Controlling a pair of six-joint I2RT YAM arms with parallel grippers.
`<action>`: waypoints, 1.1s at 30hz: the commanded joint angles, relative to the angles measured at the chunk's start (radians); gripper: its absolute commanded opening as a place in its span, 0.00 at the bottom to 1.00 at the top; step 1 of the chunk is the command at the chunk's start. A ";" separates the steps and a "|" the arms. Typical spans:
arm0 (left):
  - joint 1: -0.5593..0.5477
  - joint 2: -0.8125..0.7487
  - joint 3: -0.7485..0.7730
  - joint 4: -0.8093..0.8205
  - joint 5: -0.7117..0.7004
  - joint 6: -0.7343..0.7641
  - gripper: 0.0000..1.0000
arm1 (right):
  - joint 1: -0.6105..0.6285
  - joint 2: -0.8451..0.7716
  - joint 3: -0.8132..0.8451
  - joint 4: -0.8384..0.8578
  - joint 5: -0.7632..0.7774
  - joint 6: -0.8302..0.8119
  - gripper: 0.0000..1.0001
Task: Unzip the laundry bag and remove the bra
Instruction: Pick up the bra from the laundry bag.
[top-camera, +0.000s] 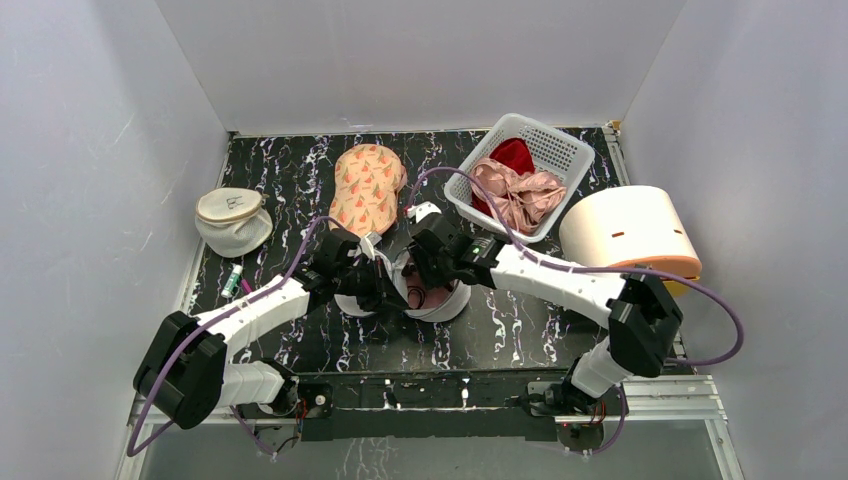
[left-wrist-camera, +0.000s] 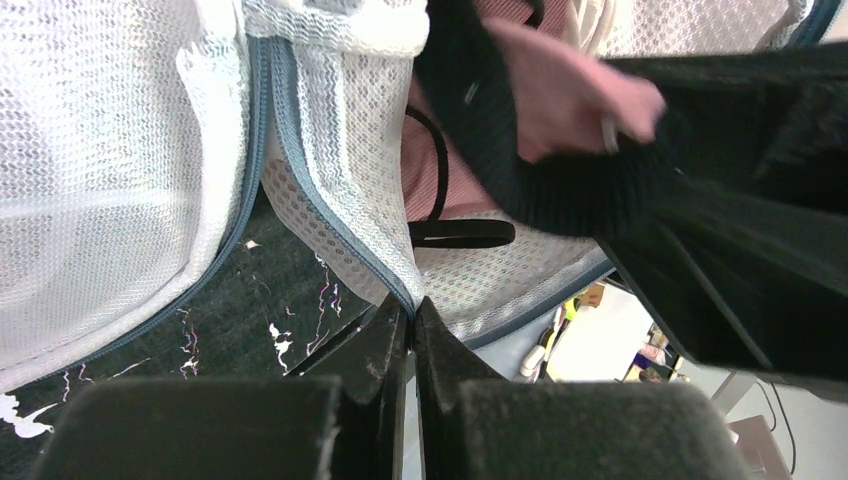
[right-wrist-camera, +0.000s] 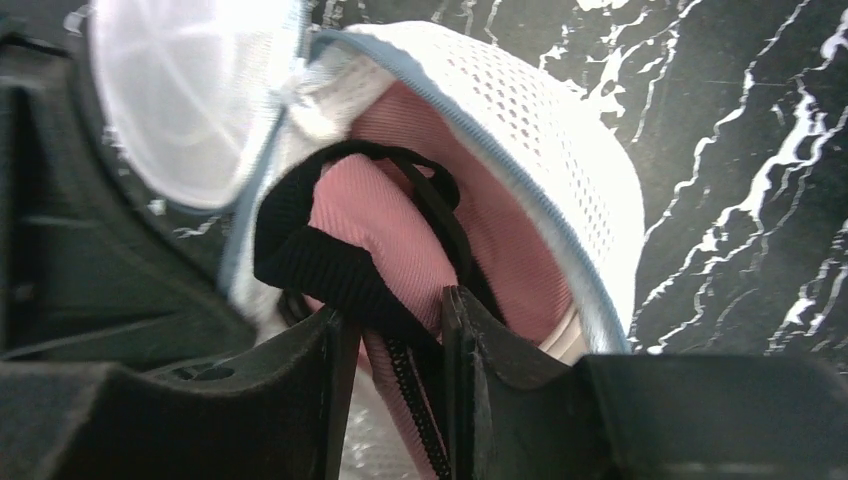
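Seen from above, the laundry bag (top-camera: 445, 308) lies mid-tabletop (top-camera: 290, 180) toward the near edge, spread left to right, with the left claw (top-camera: 375, 285) and right claw (top-camera: 425, 275) both on it. At the left wrist, the left claw (left-wrist-camera: 412, 305) is pressed together on the bag's zip edge (left-wrist-camera: 285, 160), which runs straight away from its tips. At the right wrist, the right claw (right-wrist-camera: 395, 310) is closing on the pink, black-trimmed bra (right-wrist-camera: 380, 230) inside the bag's open mouth, which faces the claw.

This looks like a robotics lab test cell: plain white panels (top-camera: 420, 60) box in a black marble-patterned worktop (top-camera: 280, 170), with a cabled left arm (top-camera: 255, 308) and right arm (top-camera: 560, 275) bolted to an aluminium frame (top-camera: 670, 392).
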 joint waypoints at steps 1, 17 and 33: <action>-0.005 -0.017 0.032 -0.013 0.029 -0.005 0.00 | 0.004 -0.090 -0.015 0.085 -0.104 0.125 0.33; -0.008 -0.032 0.028 -0.024 0.018 -0.003 0.00 | 0.004 -0.102 0.054 0.038 -0.111 0.128 0.03; -0.007 -0.018 0.042 -0.028 0.022 0.001 0.00 | 0.004 -0.544 0.115 0.196 -0.005 0.233 0.00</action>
